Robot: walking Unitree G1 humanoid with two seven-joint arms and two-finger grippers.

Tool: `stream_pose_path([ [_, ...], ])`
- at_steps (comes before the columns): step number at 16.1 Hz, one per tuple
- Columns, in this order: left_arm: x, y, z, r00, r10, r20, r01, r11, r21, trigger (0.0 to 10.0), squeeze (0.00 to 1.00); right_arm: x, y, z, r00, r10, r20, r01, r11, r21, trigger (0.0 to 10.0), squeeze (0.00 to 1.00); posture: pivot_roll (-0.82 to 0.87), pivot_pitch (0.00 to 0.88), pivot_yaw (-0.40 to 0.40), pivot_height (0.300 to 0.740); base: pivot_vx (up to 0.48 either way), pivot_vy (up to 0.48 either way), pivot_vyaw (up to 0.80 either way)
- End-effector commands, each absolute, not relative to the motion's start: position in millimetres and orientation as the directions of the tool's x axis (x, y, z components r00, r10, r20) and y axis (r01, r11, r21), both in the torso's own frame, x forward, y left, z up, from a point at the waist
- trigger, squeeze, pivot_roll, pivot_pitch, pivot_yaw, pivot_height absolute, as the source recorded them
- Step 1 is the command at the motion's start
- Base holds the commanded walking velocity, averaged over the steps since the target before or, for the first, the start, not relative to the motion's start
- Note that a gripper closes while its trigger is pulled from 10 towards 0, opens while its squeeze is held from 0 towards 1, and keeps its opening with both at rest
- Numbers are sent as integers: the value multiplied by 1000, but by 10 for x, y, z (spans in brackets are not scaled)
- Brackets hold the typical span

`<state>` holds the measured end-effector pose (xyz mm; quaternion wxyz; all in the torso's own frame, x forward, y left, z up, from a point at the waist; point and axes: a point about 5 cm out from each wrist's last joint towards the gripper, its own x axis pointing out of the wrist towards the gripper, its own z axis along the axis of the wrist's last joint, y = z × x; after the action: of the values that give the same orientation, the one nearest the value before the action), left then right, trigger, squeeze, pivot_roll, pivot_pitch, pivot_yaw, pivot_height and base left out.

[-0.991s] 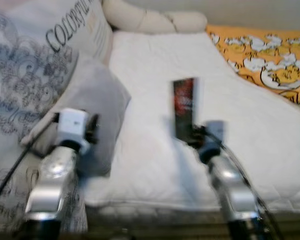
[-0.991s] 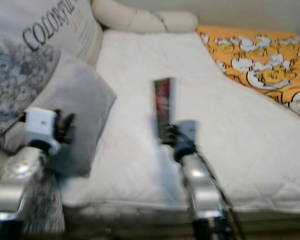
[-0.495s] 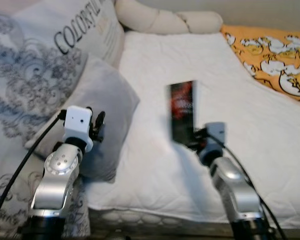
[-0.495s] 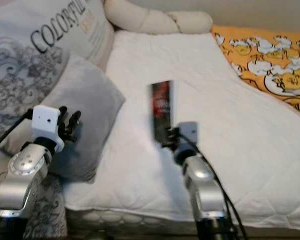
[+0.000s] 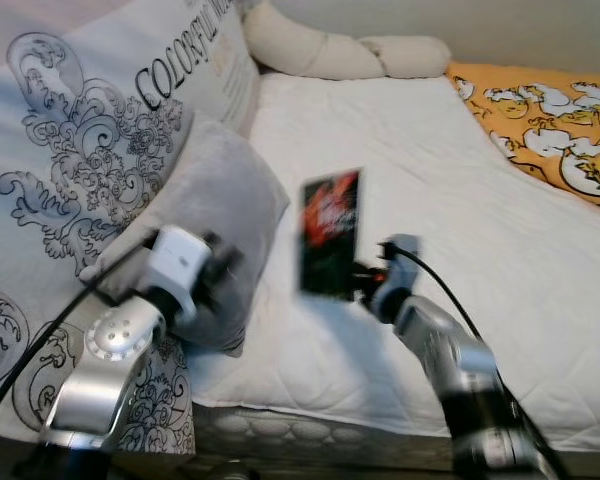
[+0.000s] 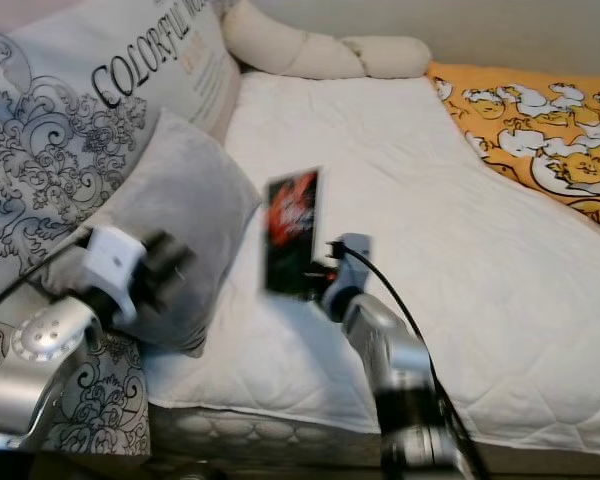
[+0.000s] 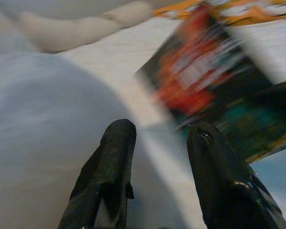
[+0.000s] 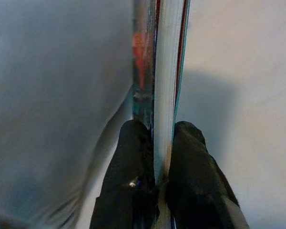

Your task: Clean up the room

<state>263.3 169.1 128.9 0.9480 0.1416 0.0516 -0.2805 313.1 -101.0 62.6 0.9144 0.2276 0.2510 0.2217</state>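
You are swinging the book (image 5: 330, 233) leftward from where it stood half a second ago, nearer the grey pillow (image 5: 212, 210).

Your right gripper (image 8: 155, 157) is clamping its lower edge, holding it upright above the white mattress (image 5: 500, 260); your left gripper (image 7: 155, 143), fingers spread and empty, is moving beside the pillow, likely to receive or steady it.

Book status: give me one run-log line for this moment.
right tool: shut on book, held upright above white bed | left tool: open, empty, by grey pillow
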Motion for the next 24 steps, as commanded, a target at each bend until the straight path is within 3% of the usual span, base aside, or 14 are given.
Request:
stream_pose_path([
  [1,2502,1646,1263,743,-622,-250,668,711,217,10000,0,3202,-953,578,721,584,-374,-289,743,603,10000,0,148,0,-26,740,0,0,0],
  [4,2367,1697,1208,662,-668,-339,739,658,146,10000,0,3266,-997,494,694,595,-405,-190,694,694,10000,0,181,0,-33,740,0,0,0],
  [9,2244,1743,1229,597,-699,-394,787,605,117,10000,0,3184,-1180,296,606,576,-548,-99,739,667,10000,0,229,0,-51,740,0,0,0],
  [10,2173,1751,1213,543,-720,-432,818,570,79,10000,0,3150,-1261,224,598,528,-603,-47,775,631,10000,0,240,0,-53,740,0,0,0],
  [11,2121,1757,1200,497,-733,-464,842,537,53,10000,0,3138,-1330,174,620,459,-636,17,803,595,10000,1000,254,0,-59,740,0,0,0],
  [14,2113,1771,1213,483,-730,-483,851,521,62,10000,0,3098,-1443,81,658,350,-667,67,855,515,10000,1000,273,0,-51,740,0,0,0],
  [20,2118,1740,1214,458,-739,-494,863,503,47,10000,0,3070,-1644,55,665,290,-688,124,866,485,10000,1000,252,0,-33,740,0,0,0],
  [24,2148,1686,1142,491,-745,-451,838,545,12,10000,0,2955,-1848,-18,660,294,-691,136,858,495,10000,1000,200,0,-35,740,0,0,0],
])
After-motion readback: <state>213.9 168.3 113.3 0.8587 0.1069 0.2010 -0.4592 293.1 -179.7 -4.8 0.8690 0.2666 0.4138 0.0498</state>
